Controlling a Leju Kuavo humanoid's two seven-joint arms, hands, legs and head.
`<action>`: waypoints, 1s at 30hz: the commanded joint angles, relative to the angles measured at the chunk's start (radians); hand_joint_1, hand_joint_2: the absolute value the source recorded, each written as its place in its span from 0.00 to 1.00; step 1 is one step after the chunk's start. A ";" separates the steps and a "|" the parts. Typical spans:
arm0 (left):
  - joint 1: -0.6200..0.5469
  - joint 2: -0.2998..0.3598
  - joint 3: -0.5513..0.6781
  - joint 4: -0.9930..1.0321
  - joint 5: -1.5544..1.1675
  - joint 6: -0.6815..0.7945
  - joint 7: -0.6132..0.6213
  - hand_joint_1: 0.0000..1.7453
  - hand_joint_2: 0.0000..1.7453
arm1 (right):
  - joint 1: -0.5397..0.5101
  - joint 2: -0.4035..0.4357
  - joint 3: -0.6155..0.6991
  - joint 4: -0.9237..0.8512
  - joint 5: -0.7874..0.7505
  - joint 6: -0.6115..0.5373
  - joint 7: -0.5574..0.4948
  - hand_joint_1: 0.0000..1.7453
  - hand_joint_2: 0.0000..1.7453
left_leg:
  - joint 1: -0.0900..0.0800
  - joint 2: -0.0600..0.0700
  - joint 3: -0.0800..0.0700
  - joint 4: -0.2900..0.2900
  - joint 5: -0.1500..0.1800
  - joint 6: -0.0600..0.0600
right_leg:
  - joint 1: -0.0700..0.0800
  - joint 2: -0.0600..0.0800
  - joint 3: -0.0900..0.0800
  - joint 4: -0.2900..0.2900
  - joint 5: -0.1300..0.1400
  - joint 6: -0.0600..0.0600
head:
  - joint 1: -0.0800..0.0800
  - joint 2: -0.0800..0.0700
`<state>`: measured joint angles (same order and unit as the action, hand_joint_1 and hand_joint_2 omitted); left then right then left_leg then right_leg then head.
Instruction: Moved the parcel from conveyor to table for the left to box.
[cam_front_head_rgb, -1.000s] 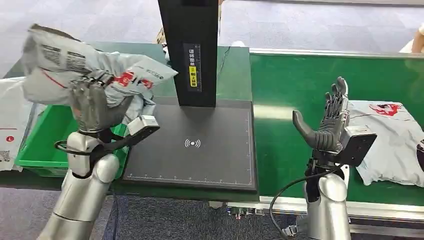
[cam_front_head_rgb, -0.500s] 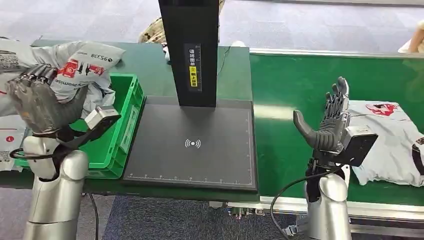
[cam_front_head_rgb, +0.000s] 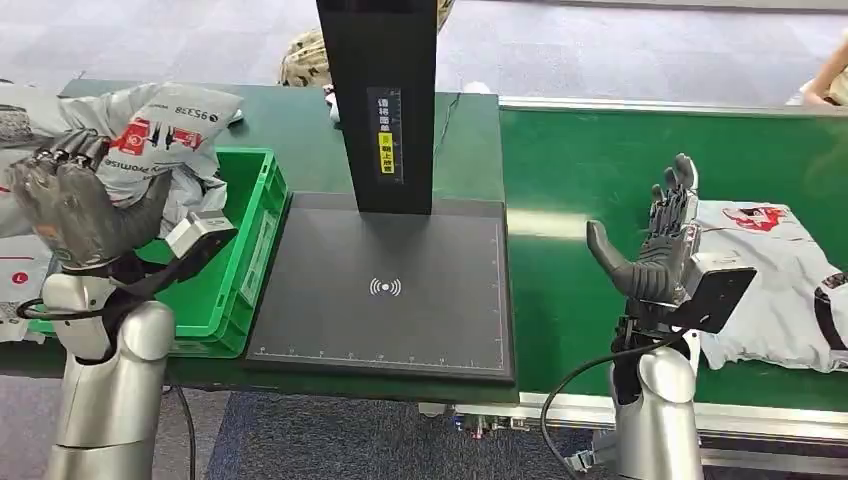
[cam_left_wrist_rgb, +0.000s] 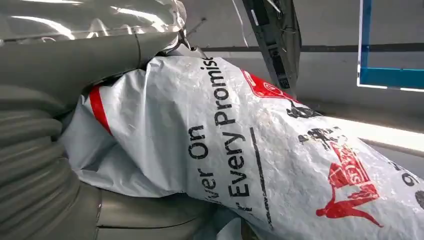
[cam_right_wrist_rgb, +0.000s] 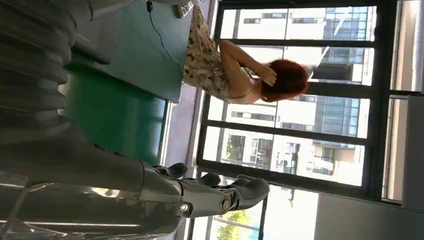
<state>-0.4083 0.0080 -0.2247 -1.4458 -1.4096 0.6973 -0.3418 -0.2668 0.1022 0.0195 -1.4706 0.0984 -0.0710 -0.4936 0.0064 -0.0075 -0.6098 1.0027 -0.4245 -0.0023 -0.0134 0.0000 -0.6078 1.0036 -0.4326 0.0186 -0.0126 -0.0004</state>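
At lower left of your head view, the left hand (cam_front_head_rgb: 75, 205) grips a grey parcel (cam_front_head_rgb: 150, 130), lifted over the green box (cam_front_head_rgb: 235, 265). Lower right, your right hand (cam_front_head_rgb: 655, 250) stands upright above the conveyor (cam_front_head_rgb: 600, 160), fingers spread, holding nothing. Beside it lies another parcel (cam_front_head_rgb: 780, 290). Centre frame, black scanner pad (cam_front_head_rgb: 385, 290) on the desk (cam_front_head_rgb: 300, 120).

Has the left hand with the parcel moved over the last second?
Yes. The left hand, gripping the parcel, swung leftward above the green crate.
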 joint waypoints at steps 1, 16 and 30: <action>-0.031 0.026 -0.004 -0.002 -0.008 0.001 -0.008 1.00 1.00 | -0.018 -0.029 0.007 0.034 -0.003 0.000 0.000 0.00 1.00 | 0.000 0.000 0.001 0.000 0.000 0.000 | 0.000 0.000 0.001 0.000 0.000 0.000 | 0.000 0.000; -0.031 0.026 -0.004 -0.002 -0.008 0.001 -0.008 1.00 1.00 | -0.018 -0.029 0.007 0.034 -0.003 0.000 0.000 0.00 1.00 | 0.000 0.000 0.001 0.000 0.000 0.000 | 0.000 0.000 0.001 -0.001 0.000 0.000 | 0.000 0.000; -0.590 0.165 0.277 1.166 -0.101 -0.703 0.604 1.00 1.00 | -0.130 -0.015 0.096 0.174 0.026 0.029 -0.007 0.00 1.00 | 0.002 0.009 0.003 -0.005 0.008 -0.007 | 0.004 0.007 -0.002 0.000 0.007 -0.009 | -0.011 0.000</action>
<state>-0.8574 0.1564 0.0084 -0.6026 -1.5091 -0.0620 0.2845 -0.3396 0.1095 0.0782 -1.3935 0.1331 -0.0397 -0.4959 0.0073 0.0026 -0.6093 0.9972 -0.4151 -0.0097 -0.0107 0.0086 -0.6131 1.0043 -0.4236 0.0094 -0.0233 -0.0004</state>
